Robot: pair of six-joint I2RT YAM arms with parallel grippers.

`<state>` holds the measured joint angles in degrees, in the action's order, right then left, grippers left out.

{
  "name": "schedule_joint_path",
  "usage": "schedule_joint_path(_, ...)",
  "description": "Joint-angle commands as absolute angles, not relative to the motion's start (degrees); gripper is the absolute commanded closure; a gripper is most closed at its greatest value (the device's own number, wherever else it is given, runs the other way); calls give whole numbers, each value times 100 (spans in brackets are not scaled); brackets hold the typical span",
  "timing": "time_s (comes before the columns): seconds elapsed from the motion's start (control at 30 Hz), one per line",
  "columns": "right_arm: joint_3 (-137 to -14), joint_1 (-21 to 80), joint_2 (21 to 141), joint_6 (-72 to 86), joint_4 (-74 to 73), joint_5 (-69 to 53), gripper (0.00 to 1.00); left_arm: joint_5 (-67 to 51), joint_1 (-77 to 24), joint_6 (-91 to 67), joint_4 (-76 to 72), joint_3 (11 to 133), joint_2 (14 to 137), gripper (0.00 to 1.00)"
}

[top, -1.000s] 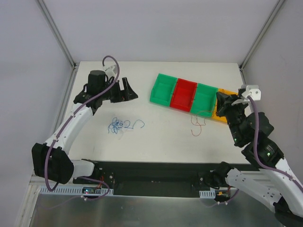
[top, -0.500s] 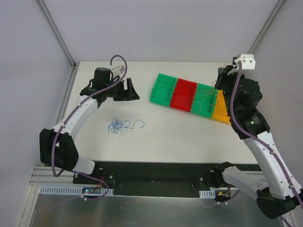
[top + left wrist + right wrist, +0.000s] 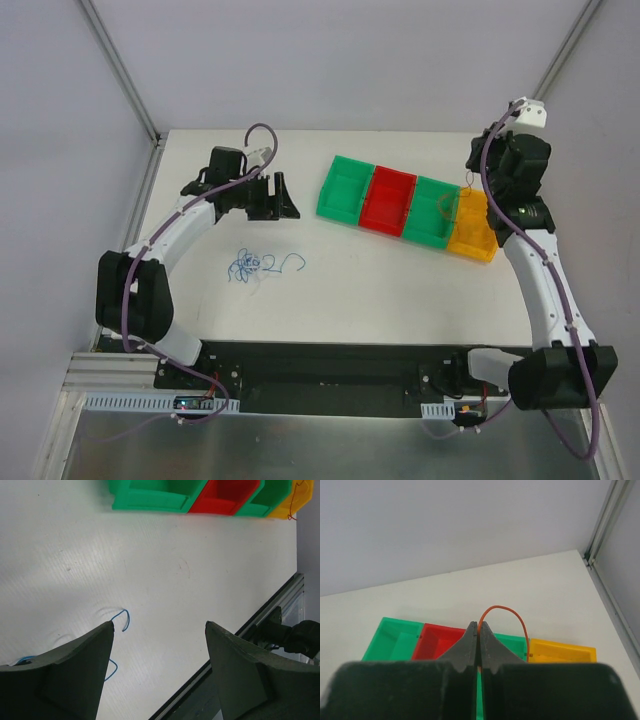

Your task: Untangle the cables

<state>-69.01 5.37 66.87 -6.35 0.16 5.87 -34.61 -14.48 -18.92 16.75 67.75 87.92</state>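
Pinching a thin orange-red cable (image 3: 498, 607) tight between its tips, right gripper (image 3: 479, 628) raised above the yellow bin (image 3: 470, 235), strand seemingly drooping towards it, left gripper (image 3: 160, 625) spread wide, empty, near the blue cable tangle (image 3: 250, 265) on the table (image 3: 350, 280).

You lose the thin orange wire strand (image 3: 498, 606) between the pressed-together fingers of the right gripper (image 3: 478, 626), its lower length hidden
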Motion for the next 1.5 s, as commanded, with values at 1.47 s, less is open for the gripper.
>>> schedule_joint_path(1.47, -6793, 281, 9596, -431, -729, -916, 99, -3824, -1459, -2074, 1415, 6812, 8763, 30)
